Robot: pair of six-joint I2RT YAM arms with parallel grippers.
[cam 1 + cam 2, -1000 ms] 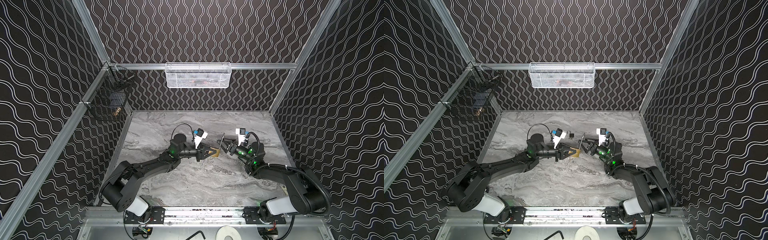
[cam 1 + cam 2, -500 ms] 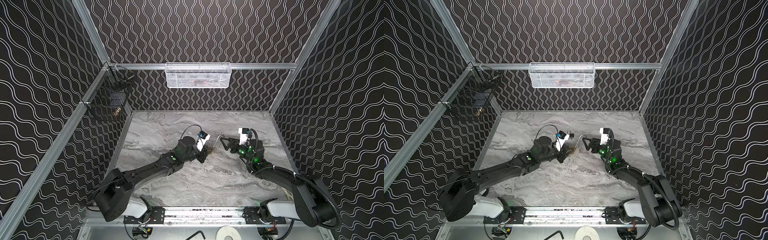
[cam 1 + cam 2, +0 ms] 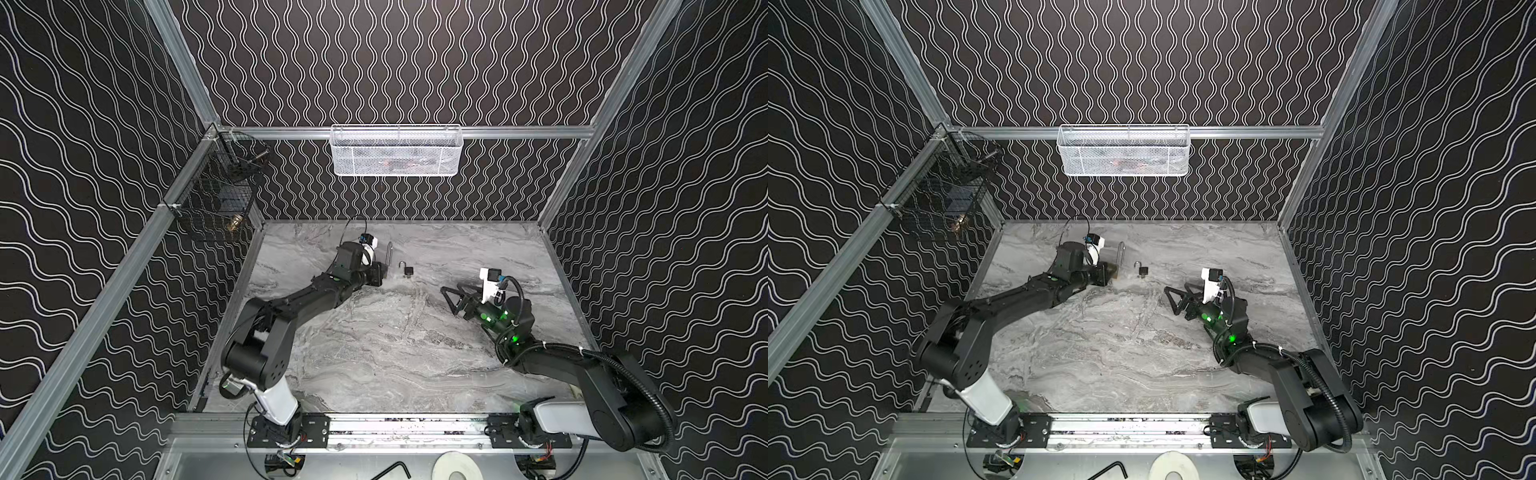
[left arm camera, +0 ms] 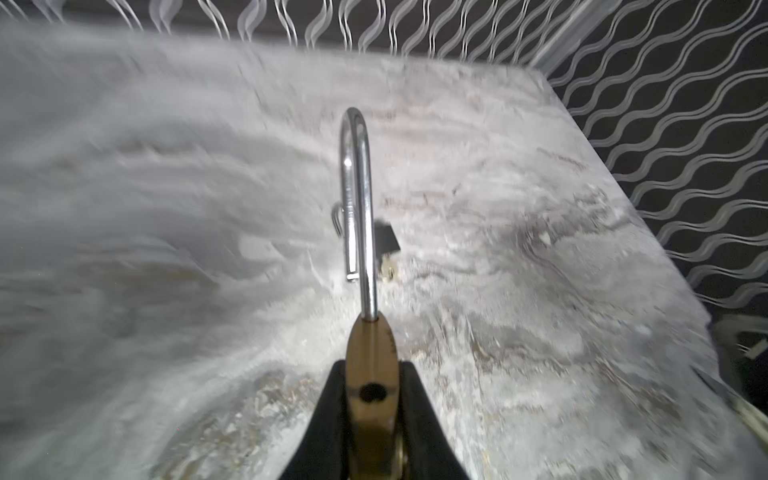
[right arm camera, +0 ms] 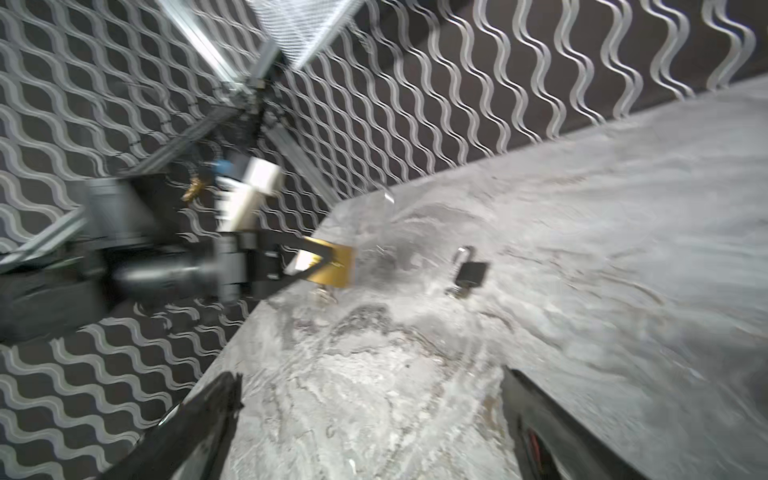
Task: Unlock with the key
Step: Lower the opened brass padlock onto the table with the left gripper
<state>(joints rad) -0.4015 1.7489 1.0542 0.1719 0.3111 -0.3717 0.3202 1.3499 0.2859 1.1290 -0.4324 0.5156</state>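
Observation:
My left gripper point(image 4: 372, 370) is shut on the brass body of a padlock point(image 4: 371, 353). Its long steel shackle point(image 4: 358, 183) stands up with one leg free of the body. In both top views this gripper point(image 3: 380, 272) point(image 3: 1111, 271) sits at the table's back left, the shackle point(image 3: 389, 253) beside it. In the right wrist view a small silvery piece, seemingly the key point(image 5: 322, 296), hangs under the brass padlock point(image 5: 336, 266). My right gripper point(image 3: 453, 295) point(image 3: 1177, 293) point(image 5: 370, 378) is open and empty, off to the right, apart from the padlock.
A small black padlock point(image 3: 409, 271) point(image 5: 471, 272) lies on the marble table point(image 3: 374, 353) just right of the left gripper. A white mesh basket point(image 3: 395, 151) hangs on the back rail. A black wire basket point(image 3: 216, 199) hangs on the left wall.
The two grippers were together at the padlock mid-table. The left one has carried the padlock back and left. The right one has opened wider and barely moved.

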